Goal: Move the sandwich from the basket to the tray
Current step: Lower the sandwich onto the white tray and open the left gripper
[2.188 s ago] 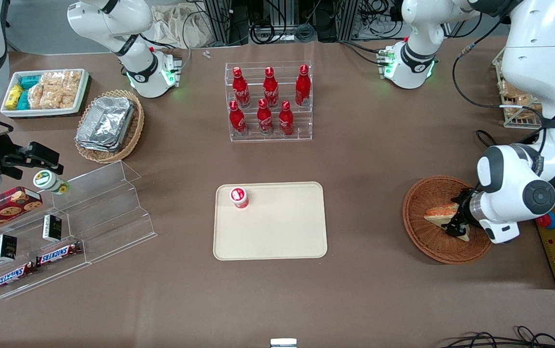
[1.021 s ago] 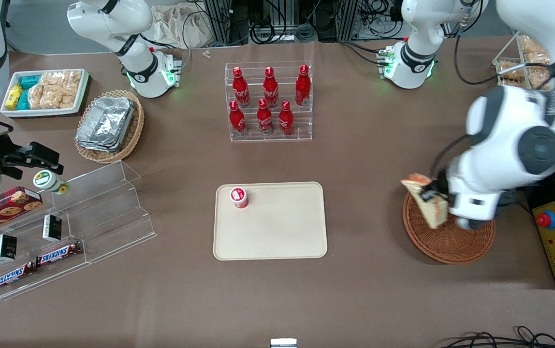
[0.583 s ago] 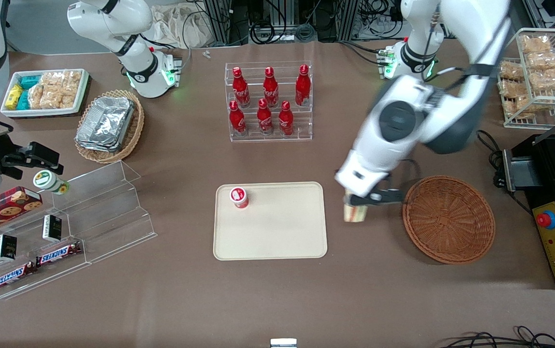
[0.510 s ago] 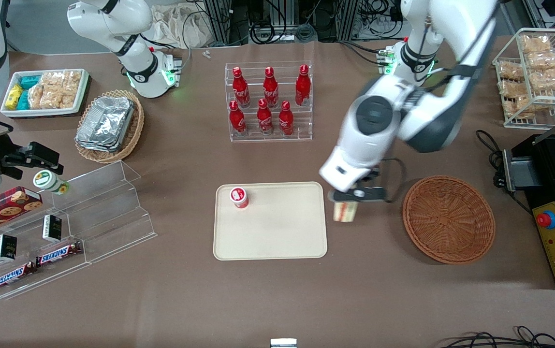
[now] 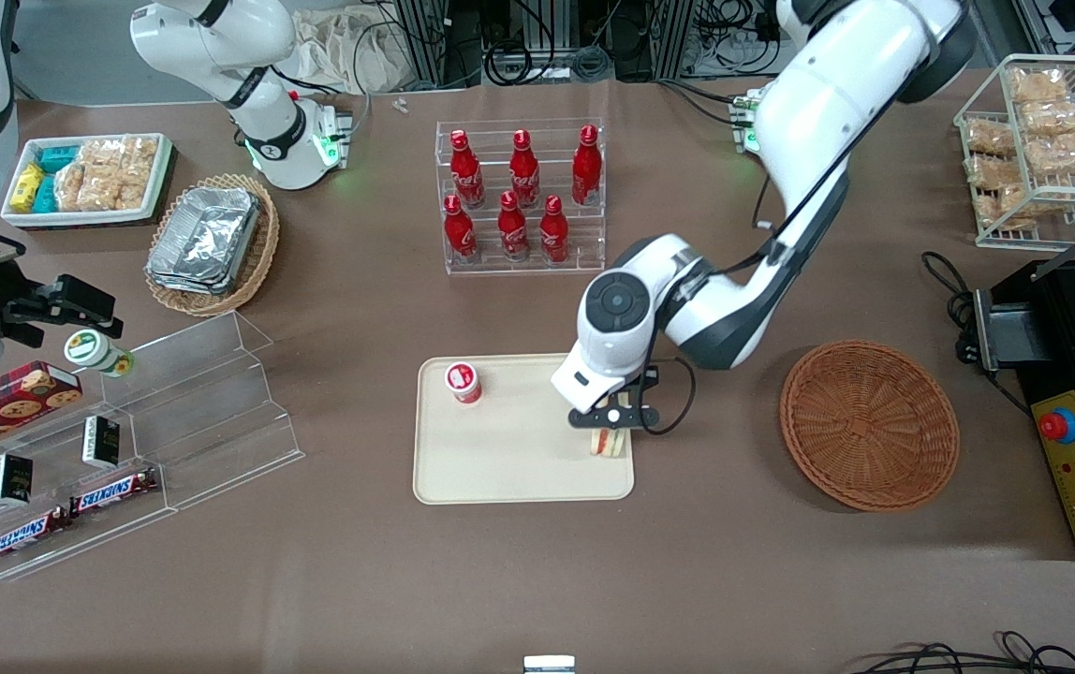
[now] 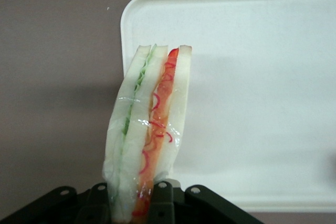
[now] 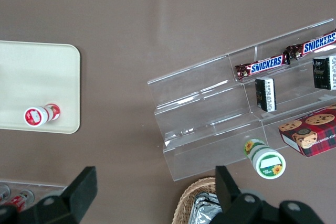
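The sandwich is a clear-wrapped wedge of pale bread with red, orange and green filling. My gripper is shut on it and holds it edge-down just over the cream tray, at the corner nearest the basket. In the left wrist view the black fingers of my gripper squeeze the wedge's end, with the tray under and beside it. The reddish-brown wicker basket lies empty toward the working arm's end of the table.
A small red bottle with a white cap stands on the tray, farther from the front camera. A rack of red cola bottles stands farther back. A stepped acrylic shelf and a foil-filled tan basket lie toward the parked arm's end.
My gripper lifted the sandwich out of the basket, carried it across the table and brought it over the tray's corner. The basket is now empty.
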Controlling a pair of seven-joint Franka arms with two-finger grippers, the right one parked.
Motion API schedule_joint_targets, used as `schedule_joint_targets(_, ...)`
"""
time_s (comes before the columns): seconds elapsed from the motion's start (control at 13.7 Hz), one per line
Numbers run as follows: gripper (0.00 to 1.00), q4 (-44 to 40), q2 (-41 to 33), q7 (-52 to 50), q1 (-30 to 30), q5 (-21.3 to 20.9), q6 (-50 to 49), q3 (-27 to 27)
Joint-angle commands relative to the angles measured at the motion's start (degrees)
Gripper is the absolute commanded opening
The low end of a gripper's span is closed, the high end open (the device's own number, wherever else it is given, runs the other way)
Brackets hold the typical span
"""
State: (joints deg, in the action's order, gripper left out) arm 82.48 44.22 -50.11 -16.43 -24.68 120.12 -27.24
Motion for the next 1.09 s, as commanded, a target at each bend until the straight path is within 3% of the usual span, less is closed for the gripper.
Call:
schedule_joint_targets(0.0,0.05,-2.94,2.97,-4.11,-1.33,-3.62,2.21,0.35)
schedule_joint_targets(0.07,0.13,-3.03,3.5,-4.2,-1.33,-3.62,3.18,0.35)
schedule_joint_targets(0.15,0.41,-3.03,3.76,-4.2,-1.24,-3.71,3.62,0.35)
schedule_joint_targets(0.22,0.92,-3.03,4.03,-4.12,-1.24,-3.88,3.98,0.44)
schedule_joint_targets(0.29,1.0,-3.03,4.03,-4.2,-1.24,-3.97,3.98,0.44)
schedule_joint_targets(0.58,1.0,-3.03,1.49,-3.5,0.34,-3.8,3.37,0.35)
schedule_joint_targets(0.8,1.0,-3.2,-4.56,-3.5,3.06,-0.21,1.18,-0.09)
schedule_joint_targets(1.02,1.0,-3.29,-11.86,-2.27,4.38,2.26,-7.59,0.09)
